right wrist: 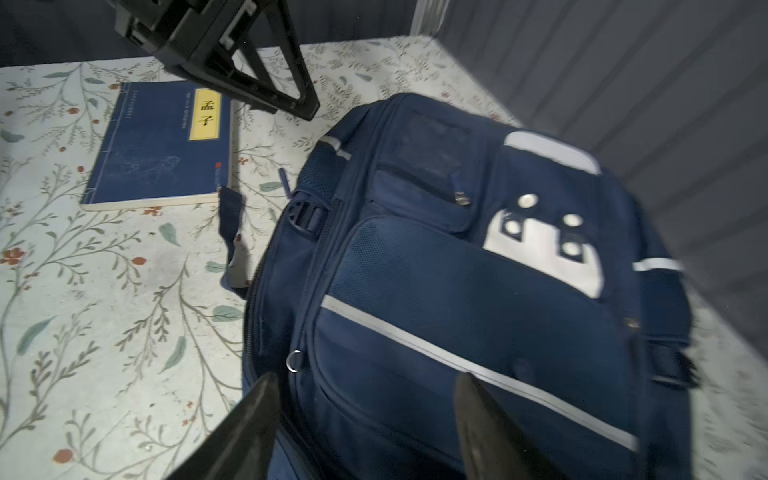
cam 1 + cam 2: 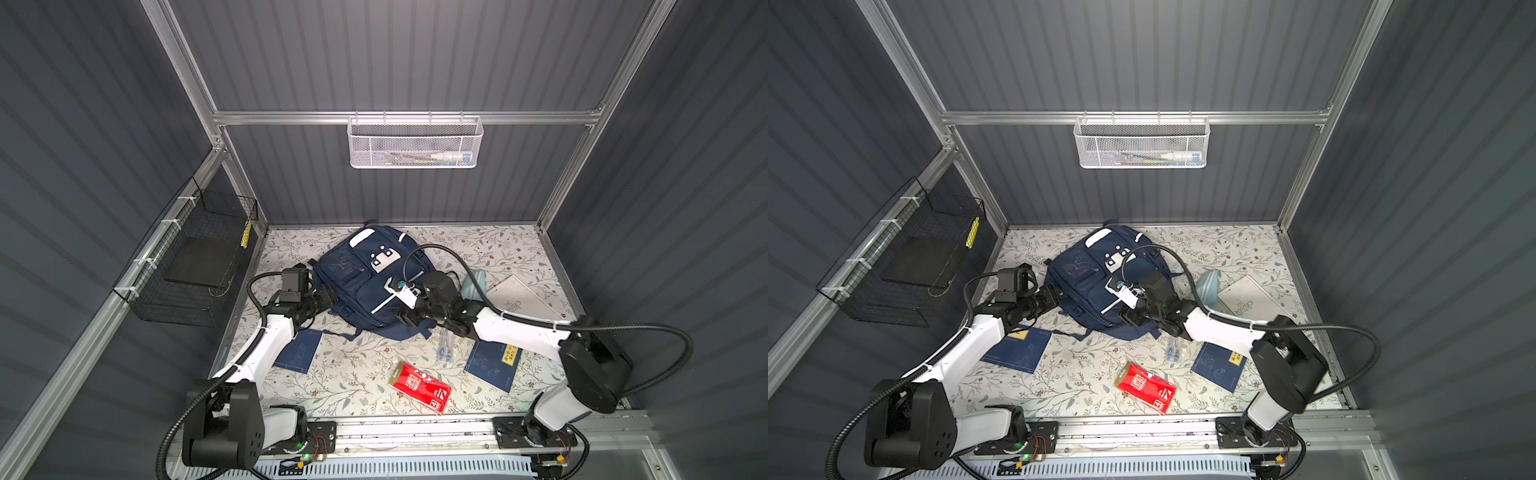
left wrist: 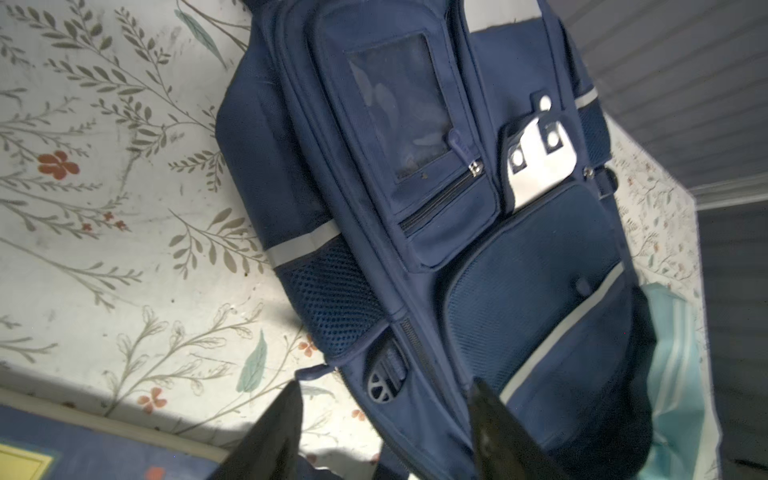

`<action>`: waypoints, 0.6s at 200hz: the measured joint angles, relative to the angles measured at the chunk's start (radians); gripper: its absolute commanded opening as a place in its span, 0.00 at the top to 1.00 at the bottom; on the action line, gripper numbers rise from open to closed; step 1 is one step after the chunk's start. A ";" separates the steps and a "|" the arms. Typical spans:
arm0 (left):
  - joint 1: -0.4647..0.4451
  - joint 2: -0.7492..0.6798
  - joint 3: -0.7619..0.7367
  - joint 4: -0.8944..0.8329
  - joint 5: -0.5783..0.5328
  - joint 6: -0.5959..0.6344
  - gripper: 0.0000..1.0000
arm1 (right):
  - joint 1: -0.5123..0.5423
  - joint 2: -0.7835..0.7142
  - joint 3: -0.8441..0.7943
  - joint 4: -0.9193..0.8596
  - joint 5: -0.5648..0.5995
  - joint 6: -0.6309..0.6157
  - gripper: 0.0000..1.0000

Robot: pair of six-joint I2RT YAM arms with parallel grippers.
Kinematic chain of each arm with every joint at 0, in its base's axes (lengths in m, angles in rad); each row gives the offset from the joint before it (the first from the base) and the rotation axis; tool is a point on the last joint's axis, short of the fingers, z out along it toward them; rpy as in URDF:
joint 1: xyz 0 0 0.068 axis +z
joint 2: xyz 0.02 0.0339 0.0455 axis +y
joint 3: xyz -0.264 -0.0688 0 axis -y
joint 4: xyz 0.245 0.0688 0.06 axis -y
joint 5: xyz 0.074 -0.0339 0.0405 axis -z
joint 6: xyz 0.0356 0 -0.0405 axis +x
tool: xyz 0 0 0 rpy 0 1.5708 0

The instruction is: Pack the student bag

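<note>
The left gripper is seen with its jaws spread wide and nothing held, set at the left edge of the student bag. The right gripper — likewise wide and empty — is placed over the bag's near right corner. The bag is laid front-up on the flowered table, toward the far middle, with a red packet lying nearer.

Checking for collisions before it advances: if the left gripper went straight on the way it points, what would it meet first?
Most likely the backpack: in the left wrist view the left gripper's open jaws point at its lower side, by the mesh pocket. The gap between them is hard to judge.
</note>
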 measured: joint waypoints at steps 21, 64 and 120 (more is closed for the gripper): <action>-0.091 -0.028 0.042 -0.031 -0.053 -0.016 0.00 | -0.070 -0.128 -0.016 -0.077 0.067 0.159 0.14; -0.481 0.037 0.206 0.017 -0.102 -0.064 0.03 | -0.460 -0.336 -0.078 -0.273 0.081 0.465 0.07; -0.821 0.450 0.473 0.154 -0.060 -0.109 0.21 | -0.773 -0.394 -0.171 -0.541 0.033 0.690 0.04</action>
